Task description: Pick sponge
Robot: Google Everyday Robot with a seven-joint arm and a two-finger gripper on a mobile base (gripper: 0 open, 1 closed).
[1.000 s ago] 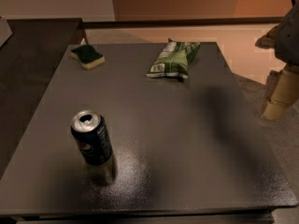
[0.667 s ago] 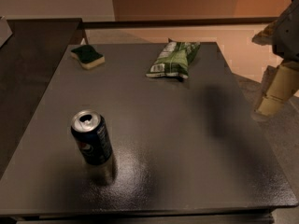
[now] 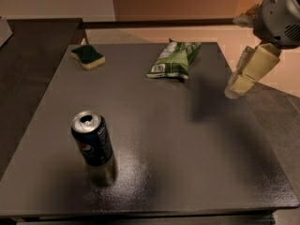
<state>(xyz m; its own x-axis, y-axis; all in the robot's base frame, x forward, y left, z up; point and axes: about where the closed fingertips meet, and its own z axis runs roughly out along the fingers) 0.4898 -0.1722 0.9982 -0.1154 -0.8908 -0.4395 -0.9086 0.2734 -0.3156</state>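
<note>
Sponge (image 3: 87, 56) is lying green side up near the far left corner of the surface (image 3: 187, 139), well apart from the snack bag (image 3: 173, 60) and the can (image 3: 92, 138), so access looks unobstructed. The end effector (image 3: 236, 86) is hanging beyond the right edge, carrying nothing visible; it is fully open.

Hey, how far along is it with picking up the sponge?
Nothing looks done yet: the sponge lies untouched at the far left corner of the table. In hand: the gripper hangs over the table's right edge, well apart from it. Left: cross past the snack bag, grasp and lift.
</note>
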